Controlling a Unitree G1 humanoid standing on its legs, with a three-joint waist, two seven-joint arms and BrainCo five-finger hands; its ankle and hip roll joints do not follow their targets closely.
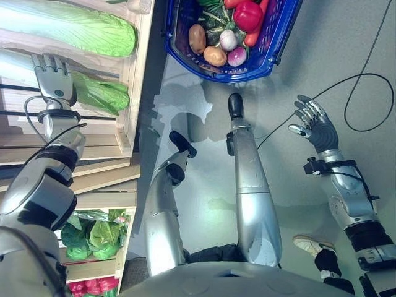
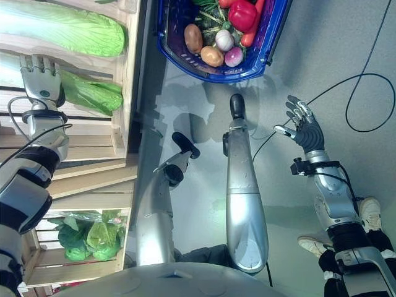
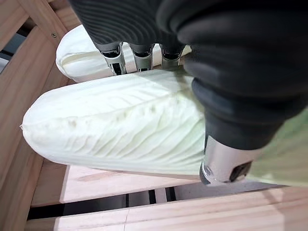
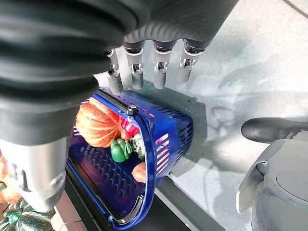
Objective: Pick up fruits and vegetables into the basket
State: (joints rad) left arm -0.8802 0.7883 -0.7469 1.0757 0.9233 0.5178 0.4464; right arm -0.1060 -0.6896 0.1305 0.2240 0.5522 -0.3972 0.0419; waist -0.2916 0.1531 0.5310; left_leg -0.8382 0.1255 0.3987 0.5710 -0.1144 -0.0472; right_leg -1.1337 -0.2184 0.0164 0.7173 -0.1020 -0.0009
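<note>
A blue basket (image 1: pixel 267 57) stands on the grey floor ahead, holding a red pepper (image 1: pixel 247 13), potatoes (image 1: pixel 197 38), onions (image 1: pixel 228 40) and a carrot (image 1: pixel 252 38). On the wooden shelf (image 1: pixel 127 133) to my left lie two long napa cabbages. My left hand (image 1: pixel 54 77) rests on the nearer cabbage (image 1: pixel 102 94), fingers fairly straight across its middle, thumb (image 3: pixel 226 161) against its side. The other cabbage (image 1: pixel 74 28) lies just beyond. My right hand (image 1: pixel 315 127) hangs open over the floor to the right of the basket, holding nothing.
A lower crate (image 1: pixel 120 260) holds leafy greens (image 1: pixel 93 238), and the next one something red (image 1: pixel 93 286). A person's white shoe (image 1: pixel 306 243) stands on the floor at my lower right. In the right wrist view the basket (image 4: pixel 159 144) also holds an orange pumpkin (image 4: pixel 98 125) and a green pepper (image 4: pixel 118 150).
</note>
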